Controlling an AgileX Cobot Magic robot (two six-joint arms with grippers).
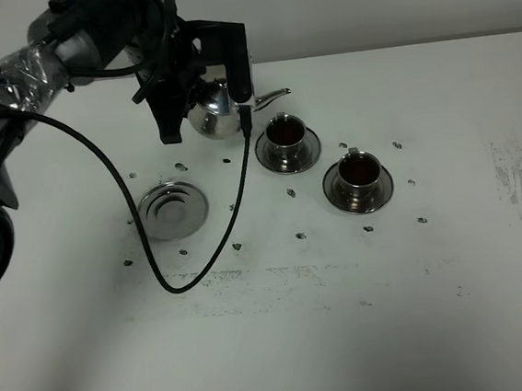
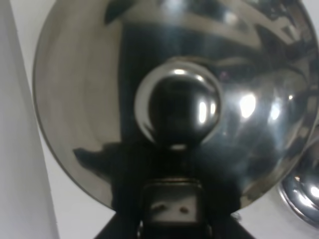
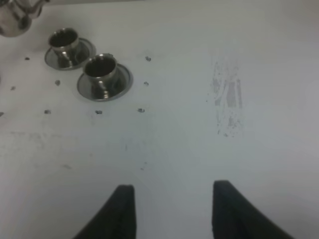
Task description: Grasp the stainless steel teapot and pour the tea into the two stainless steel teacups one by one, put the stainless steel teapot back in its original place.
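Left arm: reaching in from the far left of the high view, wrapped in clear film near the elbow, black cable looping down from it across the white table.
Empty saucer: round, ridged, shiny, lying flat on the table below and left of the teapot, bare on top; cable passing just beside its left edge.
Left gripper: pressed together on the stainless steel teapot at its handle side, black fingers hanging down on either side of the pot.
Teapot: held above the table behind the saucer, roughly upright, thin spout aimed right toward the near teacup; filling the left wrist view as a domed lid with a round knob (exact contact of the pads on the handle hidden there).
Near teacup: standing on its own saucer, just right of the teapot, dark reddish-brown tea inside.
Far teacup: on its saucer, right of and lower than the first in the high view, close beside it without touching, dark tea inside too.
Right gripper: seen only in its wrist view, black fingers spread, nothing between them, over bare table well apart from the cups.
Table marks: small dark spots ringing the saucers, scuffed grey patch far right.
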